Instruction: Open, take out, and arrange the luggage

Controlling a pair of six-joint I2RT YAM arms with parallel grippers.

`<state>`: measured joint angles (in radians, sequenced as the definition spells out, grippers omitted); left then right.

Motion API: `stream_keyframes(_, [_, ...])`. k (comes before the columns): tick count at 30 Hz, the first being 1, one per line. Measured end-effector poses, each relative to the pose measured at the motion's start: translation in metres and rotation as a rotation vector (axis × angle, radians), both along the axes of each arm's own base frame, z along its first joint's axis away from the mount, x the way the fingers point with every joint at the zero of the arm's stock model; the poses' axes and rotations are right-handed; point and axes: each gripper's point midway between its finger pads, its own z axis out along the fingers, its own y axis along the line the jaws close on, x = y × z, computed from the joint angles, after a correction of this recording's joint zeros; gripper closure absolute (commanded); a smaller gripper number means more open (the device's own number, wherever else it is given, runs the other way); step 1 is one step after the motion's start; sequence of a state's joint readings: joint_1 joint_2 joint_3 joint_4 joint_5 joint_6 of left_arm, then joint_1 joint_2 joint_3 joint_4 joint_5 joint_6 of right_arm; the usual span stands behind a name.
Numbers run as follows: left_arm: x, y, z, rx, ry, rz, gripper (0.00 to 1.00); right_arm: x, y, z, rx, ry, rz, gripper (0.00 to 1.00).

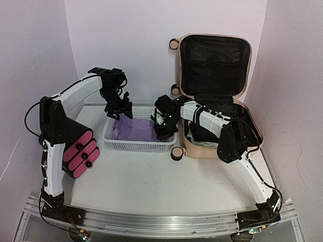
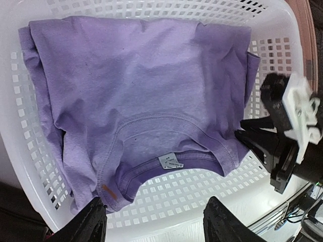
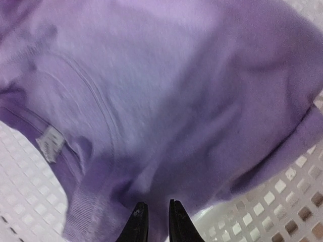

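Drawers first: a black drawer box [image 1: 81, 151] with pink fronts sits at the left edge of the table, partly behind the left arm. Just right of it, the left gripper [image 2: 159, 224] hangs over the white mesh basket [image 1: 139, 145] with its fingers spread wide and nothing between them. A purple shirt [image 2: 136, 101] lies in the basket, loosely flat, collar toward the near wall. At the shirt's right edge the right gripper [image 3: 156, 224] has its fingers drawn almost together, and they do not seem to pinch the fabric there, though that close view is blurred. Farthest right stands the luggage [image 1: 217, 70], its lid raised against the back wall and its lower shell flat on the table beside the basket. By my reading, opening is done and one garment is out; tidying it in the basket looks to be the step in hand. The right arm covers most of the lower shell, so what remains inside cannot be told.
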<state>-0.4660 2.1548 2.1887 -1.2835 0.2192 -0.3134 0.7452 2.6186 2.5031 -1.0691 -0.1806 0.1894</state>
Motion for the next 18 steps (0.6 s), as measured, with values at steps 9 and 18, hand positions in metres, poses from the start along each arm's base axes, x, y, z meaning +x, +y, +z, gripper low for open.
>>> stream_keyframes(9, [0.004, 0.005, 0.003, 0.007, -0.013, 0.014, 0.32, -0.016, -0.033, 0.000, -0.241, -0.049, 0.079, 0.53])
stream_keyframes(18, [0.014, -0.001, 0.027, -0.038, -0.067, 0.041, 0.29, -0.011, -0.041, 0.105, -0.116, -0.198, 0.102, 0.02])
